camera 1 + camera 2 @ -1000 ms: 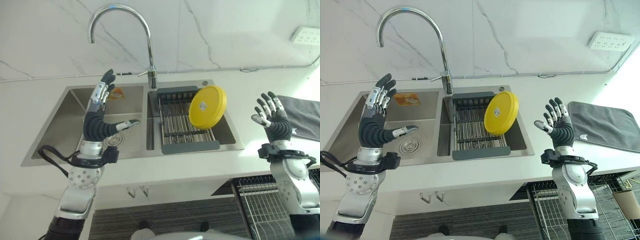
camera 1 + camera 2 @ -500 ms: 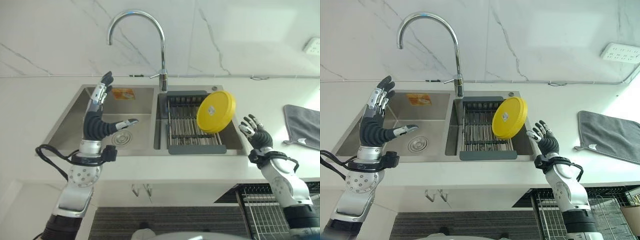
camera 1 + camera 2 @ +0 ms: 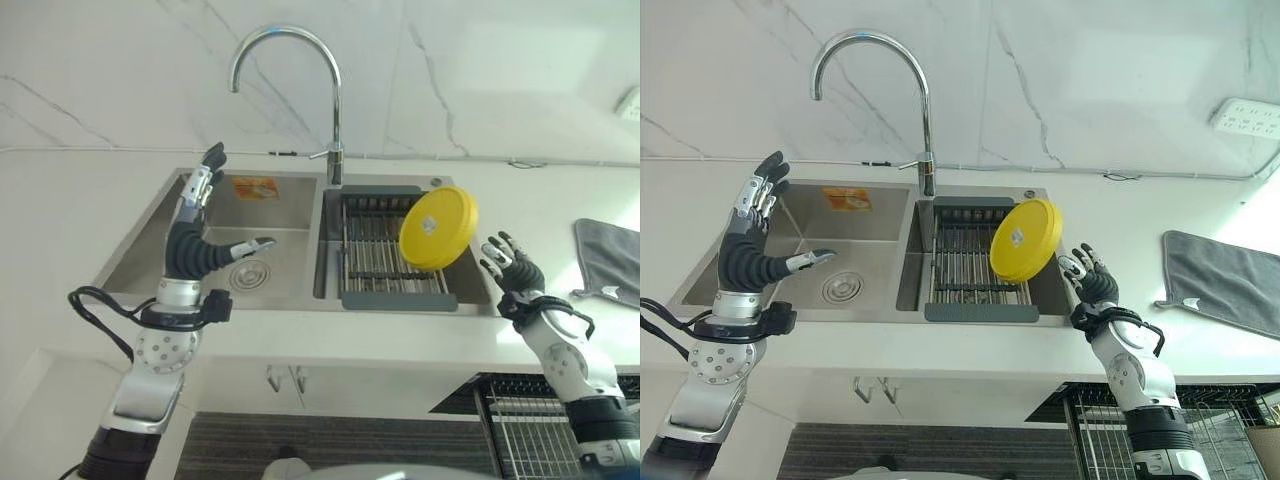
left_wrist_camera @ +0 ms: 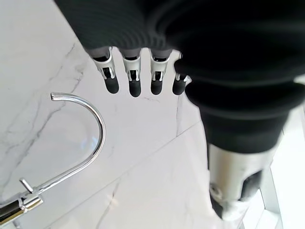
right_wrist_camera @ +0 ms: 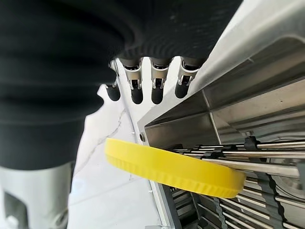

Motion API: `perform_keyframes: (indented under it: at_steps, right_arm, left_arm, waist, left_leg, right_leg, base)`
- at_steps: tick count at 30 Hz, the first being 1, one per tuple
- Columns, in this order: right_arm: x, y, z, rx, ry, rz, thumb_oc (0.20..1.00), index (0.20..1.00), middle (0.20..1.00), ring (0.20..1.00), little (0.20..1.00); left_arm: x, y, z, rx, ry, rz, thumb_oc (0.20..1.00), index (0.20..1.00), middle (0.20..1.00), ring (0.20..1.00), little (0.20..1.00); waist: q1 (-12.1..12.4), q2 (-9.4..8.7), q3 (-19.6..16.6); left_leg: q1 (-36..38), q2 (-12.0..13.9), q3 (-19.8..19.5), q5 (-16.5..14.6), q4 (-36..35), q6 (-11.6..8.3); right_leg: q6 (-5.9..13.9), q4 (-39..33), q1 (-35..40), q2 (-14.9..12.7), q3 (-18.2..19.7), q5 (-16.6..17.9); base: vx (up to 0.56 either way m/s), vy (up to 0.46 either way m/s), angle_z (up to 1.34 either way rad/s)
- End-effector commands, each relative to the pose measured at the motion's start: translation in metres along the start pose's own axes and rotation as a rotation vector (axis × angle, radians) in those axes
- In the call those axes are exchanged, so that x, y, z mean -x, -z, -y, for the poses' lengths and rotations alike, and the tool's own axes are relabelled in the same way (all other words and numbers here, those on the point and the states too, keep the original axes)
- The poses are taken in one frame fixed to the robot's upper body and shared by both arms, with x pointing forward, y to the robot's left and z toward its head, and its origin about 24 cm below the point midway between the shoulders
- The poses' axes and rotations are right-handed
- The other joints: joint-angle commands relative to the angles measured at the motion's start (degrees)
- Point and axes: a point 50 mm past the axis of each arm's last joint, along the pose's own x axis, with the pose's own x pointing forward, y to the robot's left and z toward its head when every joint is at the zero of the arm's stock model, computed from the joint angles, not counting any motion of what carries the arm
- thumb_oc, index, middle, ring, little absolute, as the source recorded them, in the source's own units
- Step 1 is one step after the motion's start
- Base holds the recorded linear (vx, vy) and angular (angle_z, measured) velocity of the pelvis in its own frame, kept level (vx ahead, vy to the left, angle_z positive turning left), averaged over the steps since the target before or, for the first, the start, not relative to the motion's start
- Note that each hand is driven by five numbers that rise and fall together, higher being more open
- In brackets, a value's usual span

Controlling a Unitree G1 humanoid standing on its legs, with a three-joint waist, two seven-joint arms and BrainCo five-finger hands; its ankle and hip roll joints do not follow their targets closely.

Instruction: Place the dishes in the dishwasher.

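A round yellow plate (image 3: 438, 227) leans on its edge at the right end of the grey drying rack (image 3: 385, 262) in the right sink basin. My right hand (image 3: 512, 270) hovers open just right of the plate, over the sink's right rim, touching nothing. The plate's yellow edge (image 5: 176, 168) lies close past the straight fingertips (image 5: 137, 93) in the right wrist view. My left hand (image 3: 195, 235) is raised open over the left basin (image 3: 240, 225), fingers spread, holding nothing. Its fingers (image 4: 135, 76) point at the tap (image 4: 76, 143) and the marble wall.
A tall chrome tap (image 3: 300, 95) rises behind the sink divider. A grey cloth (image 3: 1220, 283) lies on the counter at the far right. A wire dishwasher rack (image 3: 520, 425) shows below the counter edge at the lower right. A wall socket (image 3: 1247, 117) sits at the upper right.
The camera has shifted, moving the whole scene. My right hand dropped from a raised pose over the counter down toward the plate's right side. The left hand kept its pose.
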Motion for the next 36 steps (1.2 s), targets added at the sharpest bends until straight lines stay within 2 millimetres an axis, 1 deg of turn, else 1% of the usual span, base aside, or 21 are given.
perform_keyframes:
  at_steps: [1,8,15,20,26,36]
  right_arm:
    - [-0.009,-0.048,-0.003,-0.028,-0.010,0.164,1.000,1.000,1.000,1.000,1.000]
    - [-0.016,-0.051,0.000,-0.038,-0.011,0.147,1.000,1.000,1.000,1.000,1.000]
    - [-0.022,-0.052,0.005,-0.054,0.009,0.113,1.000,1.000,1.000,1.000,1.000]
    - [-0.025,-0.057,0.008,-0.047,0.009,0.112,1.000,1.000,1.000,1.000,1.000]
    - [-0.029,-0.062,0.006,-0.029,0.010,0.118,1.000,1.000,1.000,1.000,1.000]
    - [-0.035,-0.080,-0.003,0.048,-0.004,0.138,1.000,1.000,1.000,1.000,1.000]
  left_arm:
    - [-0.021,-0.012,-0.005,0.007,-0.001,0.110,1.000,1.000,1.000,1.000,1.000]
    - [-0.024,-0.010,-0.001,0.016,0.013,0.091,1.000,1.000,1.000,1.000,1.000]
    - [-0.025,-0.010,-0.002,0.019,0.019,0.086,1.000,1.000,1.000,1.000,1.000]
    - [-0.026,-0.010,-0.004,0.009,0.040,0.084,1.000,1.000,1.000,1.000,1.000]
    - [-0.026,-0.009,-0.006,0.003,0.055,0.077,1.000,1.000,1.000,1.000,1.000]
    - [-0.027,-0.009,-0.009,-0.008,0.058,0.072,1.000,1.000,1.000,1.000,1.000]
  waist:
    - [1.2,0.79,0.4]
    - [1.7,0.70,0.6]
    - [2.3,0.56,1.0]
    - [2.7,0.60,1.1]
    - [3.2,0.62,1.1]
    - [4.1,0.52,1.1]
  left_leg:
    - [3.9,2.7,-2.0,-8.7,0.1,-1.62]
    - [4.1,2.7,-2.1,-8.7,0.1,-1.73]
    - [4.2,2.7,-2.3,-8.7,0.1,-1.86]
    - [4.1,2.7,-2.5,-8.6,0.1,-1.95]
    - [4.2,2.5,-2.8,-8.7,0.1,-1.93]
    - [4.2,2.3,-3.4,-8.6,0.1,-1.95]
  right_leg:
    - [2.50,0.3,2.8,-2.2,-2.7,-6.7]
    - [2.43,0.3,3.0,-2.1,-3.0,-6.6]
    - [2.32,0.3,3.2,-1.9,-3.2,-6.6]
    - [2.31,0.3,3.2,-2.0,-3.4,-6.7]
    - [2.23,0.3,3.4,-2.0,-3.7,-6.7]
    - [2.07,0.3,3.7,-2.0,-4.2,-6.8]
  base:
    - [0.00,0.000,0.00]
    - [0.00,0.000,0.00]
    - [0.00,0.000,0.00]
    - [0.00,0.000,0.00]
    - [0.01,-0.006,0.02]
    - [0.00,-0.002,0.05]
